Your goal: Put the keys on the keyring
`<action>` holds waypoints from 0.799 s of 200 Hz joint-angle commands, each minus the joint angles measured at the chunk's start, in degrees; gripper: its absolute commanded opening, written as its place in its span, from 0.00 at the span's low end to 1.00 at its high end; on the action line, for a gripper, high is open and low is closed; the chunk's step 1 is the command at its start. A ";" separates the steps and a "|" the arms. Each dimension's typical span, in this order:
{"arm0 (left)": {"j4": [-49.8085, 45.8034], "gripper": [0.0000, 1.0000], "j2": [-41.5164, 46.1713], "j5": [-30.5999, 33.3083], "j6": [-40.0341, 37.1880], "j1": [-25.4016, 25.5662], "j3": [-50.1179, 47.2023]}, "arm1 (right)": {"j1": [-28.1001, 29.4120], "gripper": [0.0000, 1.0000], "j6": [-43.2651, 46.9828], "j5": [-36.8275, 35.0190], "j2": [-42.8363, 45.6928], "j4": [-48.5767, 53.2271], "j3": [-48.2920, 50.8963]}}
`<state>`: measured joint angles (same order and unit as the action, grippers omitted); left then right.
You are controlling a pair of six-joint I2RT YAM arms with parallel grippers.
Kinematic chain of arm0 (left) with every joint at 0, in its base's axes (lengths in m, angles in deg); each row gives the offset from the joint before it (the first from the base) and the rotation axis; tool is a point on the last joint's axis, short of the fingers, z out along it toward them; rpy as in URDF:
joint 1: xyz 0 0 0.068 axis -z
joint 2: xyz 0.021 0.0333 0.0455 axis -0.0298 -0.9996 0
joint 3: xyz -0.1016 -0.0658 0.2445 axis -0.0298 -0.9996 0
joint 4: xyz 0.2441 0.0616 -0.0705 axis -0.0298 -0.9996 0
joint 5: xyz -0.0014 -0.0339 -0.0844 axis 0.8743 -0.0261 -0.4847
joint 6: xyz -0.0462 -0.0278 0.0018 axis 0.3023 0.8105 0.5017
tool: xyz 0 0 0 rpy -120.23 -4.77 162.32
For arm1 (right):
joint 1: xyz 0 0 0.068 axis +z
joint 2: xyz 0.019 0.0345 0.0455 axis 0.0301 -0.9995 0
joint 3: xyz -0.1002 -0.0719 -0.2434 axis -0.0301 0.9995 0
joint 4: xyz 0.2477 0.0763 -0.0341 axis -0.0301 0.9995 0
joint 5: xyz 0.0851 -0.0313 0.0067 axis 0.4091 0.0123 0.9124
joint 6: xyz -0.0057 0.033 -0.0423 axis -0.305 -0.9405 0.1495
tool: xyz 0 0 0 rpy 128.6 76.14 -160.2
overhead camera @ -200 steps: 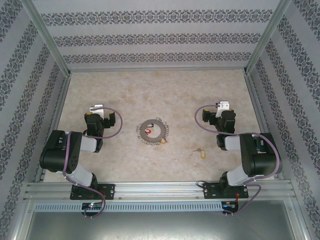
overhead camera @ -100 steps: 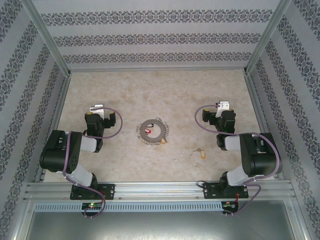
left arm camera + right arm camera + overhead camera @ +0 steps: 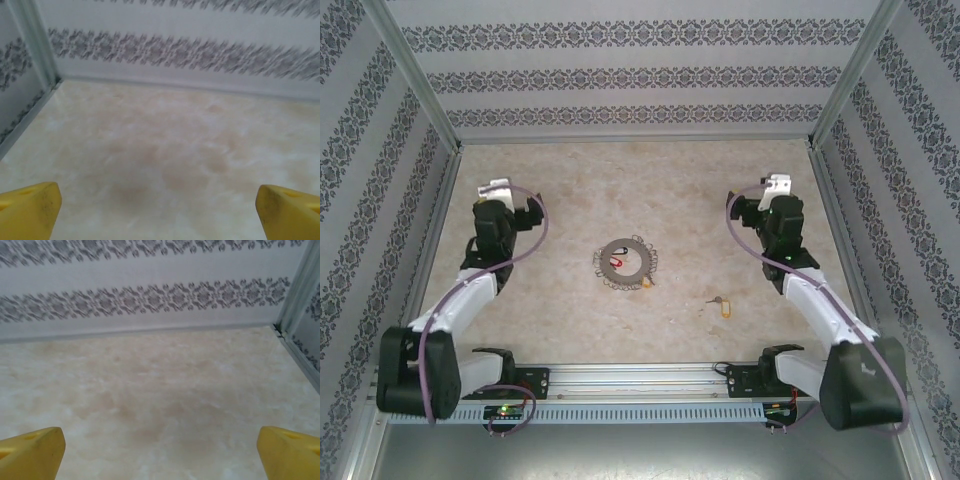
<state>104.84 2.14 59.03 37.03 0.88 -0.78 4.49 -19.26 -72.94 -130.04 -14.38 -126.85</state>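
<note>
You had your left hand (image 3: 160,210) and right hand (image 3: 160,452) both spread wide and empty, each above the bare table (image 3: 620,180) near a far corner. The keyring (image 3: 607,260) lay mid-table between the arms, a yellow-headed key (image 3: 724,306) well apart to its near right.
</note>
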 commanded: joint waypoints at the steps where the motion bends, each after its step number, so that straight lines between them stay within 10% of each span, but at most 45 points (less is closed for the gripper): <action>1: -27.76 1.00 3.92 -14.29 11.38 1.18 6.90 | 3.74 0.98 -4.14 4.98 2.39 23.43 -4.33; 34: -39.04 1.00 3.41 -32.15 13.93 3.85 10.28 | 12.33 0.98 -0.38 11.52 -4.40 35.56 -13.45; 160: -33.19 0.96 -0.88 -26.65 14.05 9.48 7.56 | 28.55 0.67 -2.69 7.93 -45.90 50.66 -46.66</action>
<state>68.69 2.73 31.64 50.06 9.82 6.73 31.66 -19.58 -63.30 -173.45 32.28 -169.64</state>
